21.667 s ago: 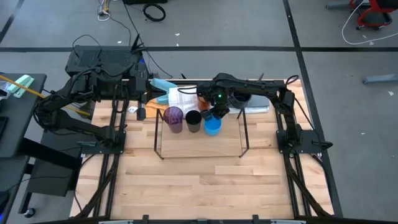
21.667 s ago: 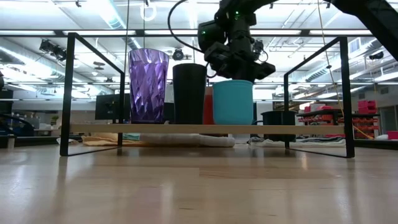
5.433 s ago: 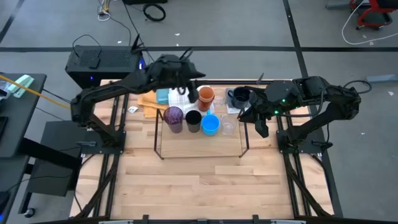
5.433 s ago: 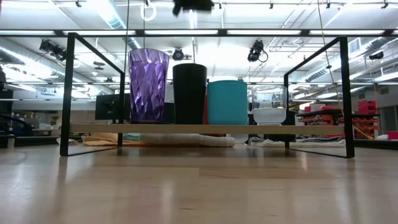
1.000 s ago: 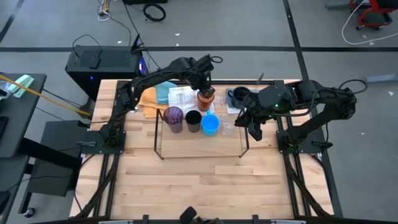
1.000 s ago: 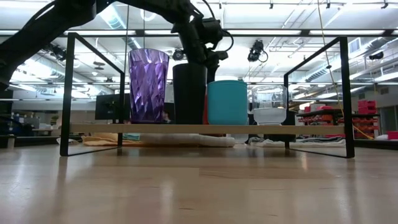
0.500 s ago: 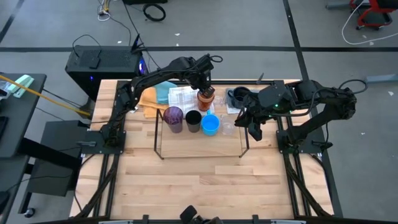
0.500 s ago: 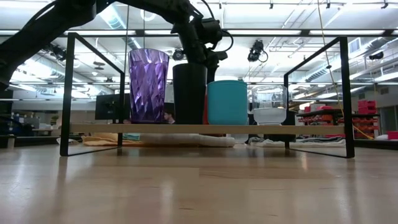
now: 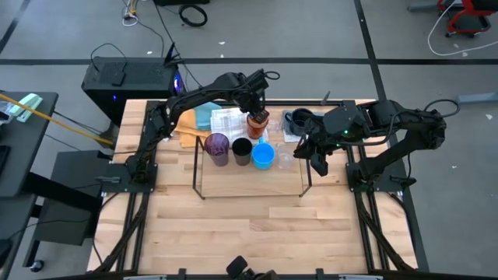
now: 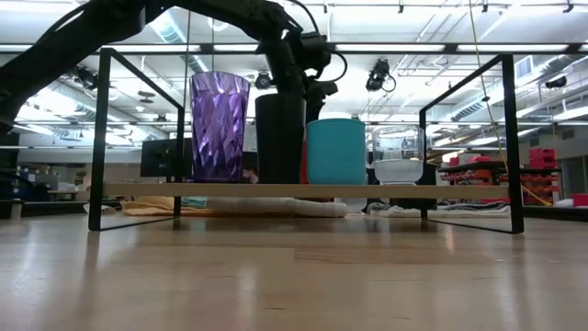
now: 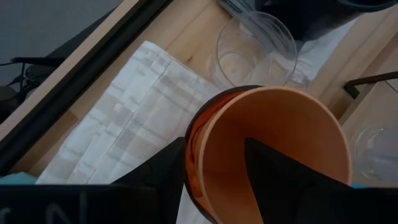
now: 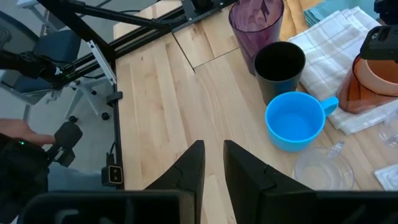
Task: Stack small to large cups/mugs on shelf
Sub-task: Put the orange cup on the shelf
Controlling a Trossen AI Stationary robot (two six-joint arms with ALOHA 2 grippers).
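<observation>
Grip check first: my left fingers [image 11: 211,171] straddle the rim of the orange cup [image 9: 257,123], one dark finger outside the wall, one inside the bowl, spread much wider than that wall demands. I judge this not yet a pinch on the rim, cup not yet in hand. A second orange cup appears nested under it, seen as a darker translucent band in the left wrist view.

Landmark: blue mug [image 9: 265,155] on the shelf [image 10: 303,190]. The orange cup sits just behind it, on the white checked cloth [image 11: 130,134]. Black cup [image 9: 242,148] stands just beside the blue mug, purple tumbler [image 9: 217,147] beyond that; clear glass [image 10: 398,154] on the blue mug's other side.

Doing it well, as I judge: lift straight up so the rim pinch does not tip the cup, clear the blue mug's rim, then come down past the clear glass.

My right fingers [image 12: 213,163] hover off the clear-glass end of the shelf, nearly closed, holding nothing.
</observation>
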